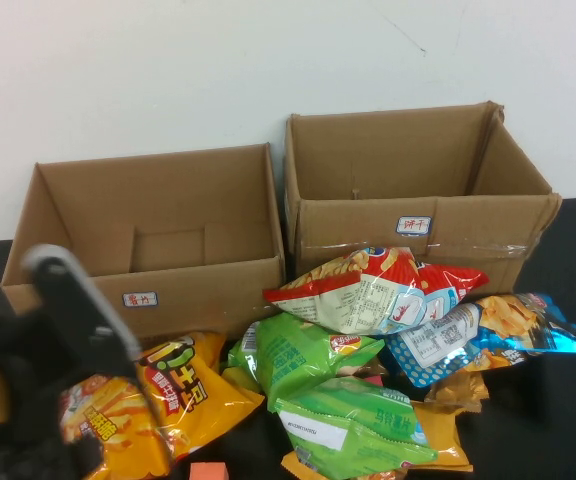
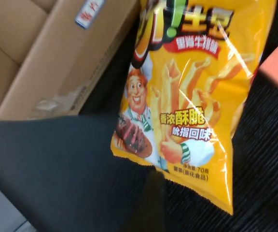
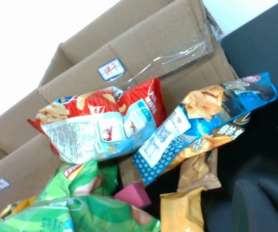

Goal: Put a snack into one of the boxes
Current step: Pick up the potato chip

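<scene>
Left gripper: over yellow bag, directly before left box; finger state cannot be told. Right gripper: out of view. Right box: beside left box.

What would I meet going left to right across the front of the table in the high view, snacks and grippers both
left gripper → yellow fries bag → green bags → blue chip bag. The right gripper is not in the high view.
</scene>
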You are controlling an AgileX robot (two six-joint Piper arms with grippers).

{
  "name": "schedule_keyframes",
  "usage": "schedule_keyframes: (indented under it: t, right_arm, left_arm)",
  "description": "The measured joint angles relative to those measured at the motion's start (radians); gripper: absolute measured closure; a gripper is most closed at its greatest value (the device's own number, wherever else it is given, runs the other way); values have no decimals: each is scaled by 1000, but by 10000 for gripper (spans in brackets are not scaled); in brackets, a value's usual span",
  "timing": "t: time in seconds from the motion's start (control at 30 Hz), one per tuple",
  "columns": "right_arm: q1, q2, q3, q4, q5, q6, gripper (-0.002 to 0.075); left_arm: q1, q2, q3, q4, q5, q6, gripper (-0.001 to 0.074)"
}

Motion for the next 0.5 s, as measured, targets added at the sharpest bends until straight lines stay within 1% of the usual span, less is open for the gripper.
schedule_keyframes:
  t: [0.13, 0.2, 0.4, 0.5]
  right_arm:
    - [0, 0, 0, 8, 1, -37, 727]
    - [0, 0, 0, 13, 1, -49, 727]
    - [0, 0, 0, 17, 1, -61, 727]
    - [0, 0, 0, 17, 1, -68, 727]
  left_arm:
    - [-68, 135, 0, 60, -56, -66, 52]
    - [-81, 198, 0, 74, -95, -100, 46]
    - [-85, 359, 0, 137, -188, -223, 42]
    - [-44, 431, 0, 142, -231, -287, 42]
